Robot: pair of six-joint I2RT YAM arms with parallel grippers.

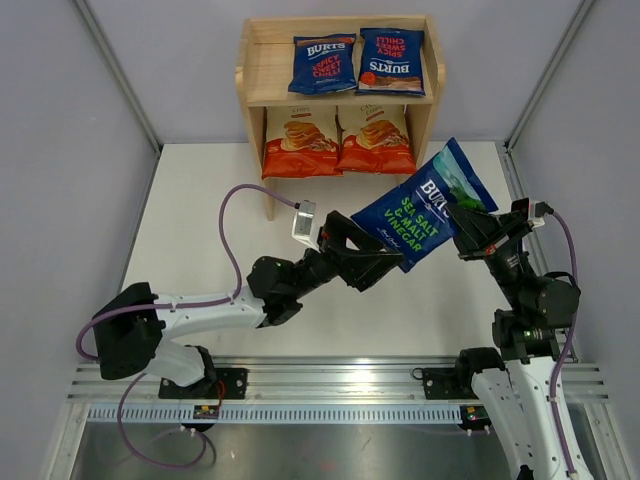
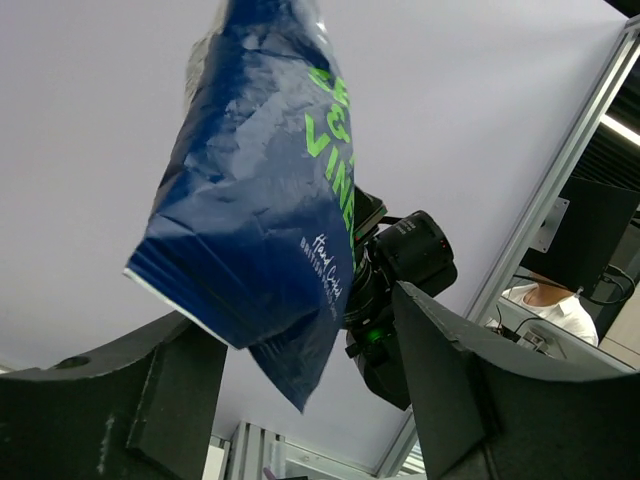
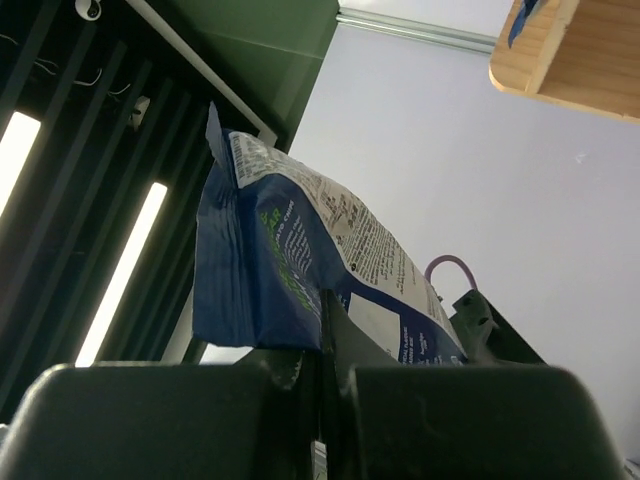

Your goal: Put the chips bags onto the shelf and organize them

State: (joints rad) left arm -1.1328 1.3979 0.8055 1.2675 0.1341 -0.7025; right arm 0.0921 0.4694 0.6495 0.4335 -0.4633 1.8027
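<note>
While right fingers [image 3: 285, 385] pinch the green-lettered bag [image 1: 425, 210], left fingers [image 2: 455, 360] — spread — flank it.

1. In the overhead view you get bright, even, diffuse light; the table [image 1: 200, 200] carries only faint, soft shadows beneath the arms.
2. The shelf [image 1: 256, 70] keeps its lower tier in mild shade.
3. The green-lettered bag [image 1: 425, 215] shows a soft sheen on its foil, crispest in the left wrist view.
4. In the right wrist view, two ceiling light strips [image 3: 125, 265] blow out to white.
5. The left gripper [image 2: 300, 315] and right gripper [image 3: 322, 370] look dark and slightly blurred.
</note>
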